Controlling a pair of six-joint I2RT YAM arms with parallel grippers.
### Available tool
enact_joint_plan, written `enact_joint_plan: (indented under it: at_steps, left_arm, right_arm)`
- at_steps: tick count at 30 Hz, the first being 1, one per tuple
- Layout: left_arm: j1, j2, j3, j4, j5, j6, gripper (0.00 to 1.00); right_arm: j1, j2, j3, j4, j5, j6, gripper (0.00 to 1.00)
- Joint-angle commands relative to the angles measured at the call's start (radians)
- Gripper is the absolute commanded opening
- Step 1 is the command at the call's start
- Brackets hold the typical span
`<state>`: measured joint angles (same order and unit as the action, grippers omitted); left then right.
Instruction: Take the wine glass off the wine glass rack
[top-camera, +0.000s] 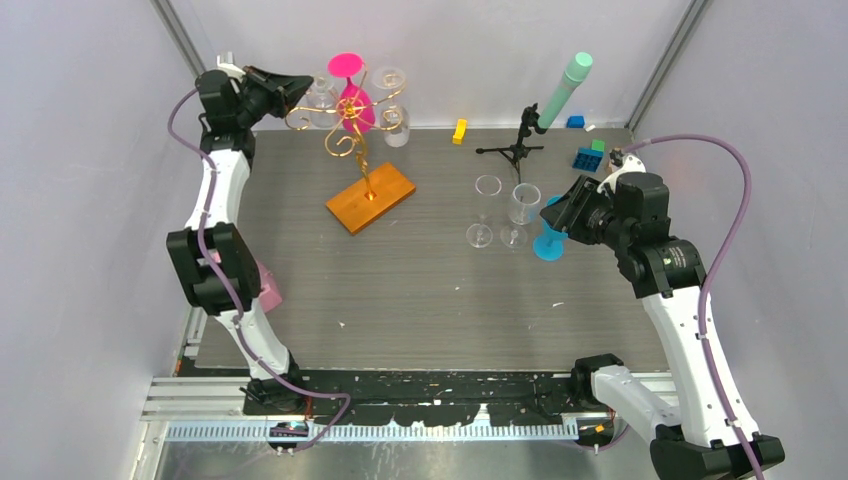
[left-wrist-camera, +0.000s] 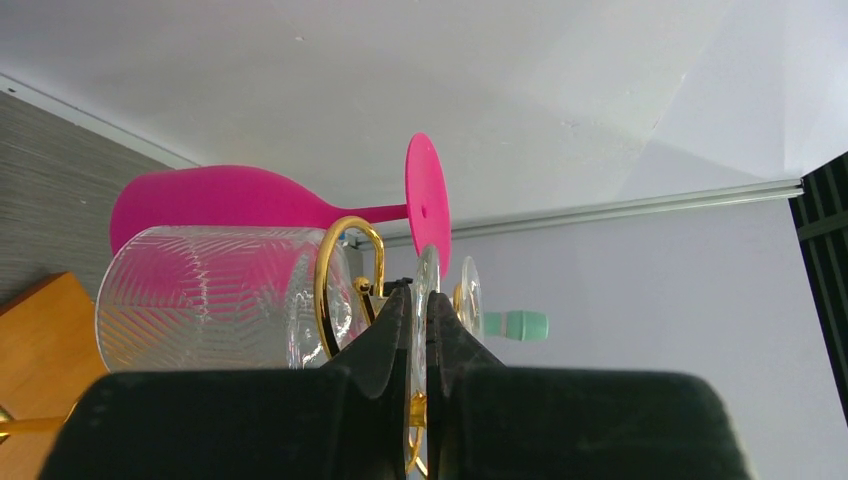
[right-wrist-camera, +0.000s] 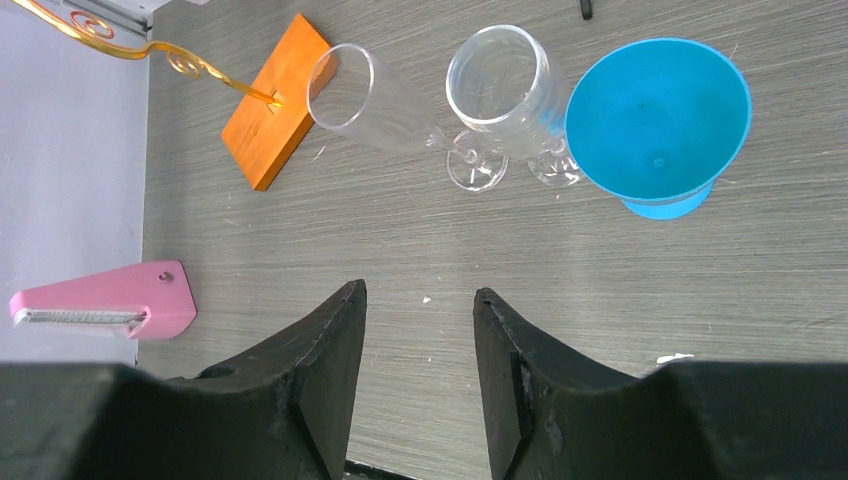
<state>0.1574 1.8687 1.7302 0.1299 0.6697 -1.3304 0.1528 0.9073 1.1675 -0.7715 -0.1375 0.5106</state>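
Left fingers (left-wrist-camera: 385, 330) nearer: pinching the clear foot disc of the ribbed wine glass (left-wrist-camera: 200, 300), which hangs bowl-down on the wine glass rack (top-camera: 362, 170), long axis crosswise to them. Right fingers (right-wrist-camera: 320, 350) spread, empty, over tabletop (right-wrist-camera: 600, 300), well apart

Wine glass rack (top-camera: 371, 197) left of tripod (top-camera: 515, 152)
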Motion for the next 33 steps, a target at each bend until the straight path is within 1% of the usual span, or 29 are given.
enact_joint_plan:
  at_steps: [1, 8, 13, 21, 26, 29, 33]
  left_arm:
    - [0.007, -0.109, 0.0, 0.054, 0.042, 0.034, 0.0]
    - [0.037, -0.175, -0.018, 0.008, 0.048, 0.072, 0.0]
    - [0.048, -0.218, -0.067, 0.028, 0.068, 0.071, 0.0]
    - [0.115, -0.258, -0.115, 0.029, 0.069, 0.069, 0.0]
    - [0.154, -0.283, -0.124, 0.004, 0.066, 0.085, 0.0]
    - [0.182, -0.309, -0.129, -0.022, 0.061, 0.101, 0.0]
    - [0.197, -0.349, -0.111, -0.079, 0.049, 0.136, 0.0]
  right_arm:
    - [-0.006, -0.011, 0.001, 0.034, -0.013, 0.002, 0.49]
    - [-0.006, -0.015, -0.002, 0.035, -0.013, 0.003, 0.5]
    - [-0.006, -0.01, -0.005, 0.043, -0.017, 0.011, 0.5]
    - [-0.006, -0.019, -0.013, 0.055, -0.036, 0.021, 0.52]
    - [-0.006, -0.035, -0.017, 0.061, -0.047, 0.022, 0.61]
    - [-0.006, -0.055, -0.029, 0.078, -0.056, 0.022, 0.69]
    - [-0.005, -0.076, -0.041, 0.098, -0.067, 0.025, 0.74]
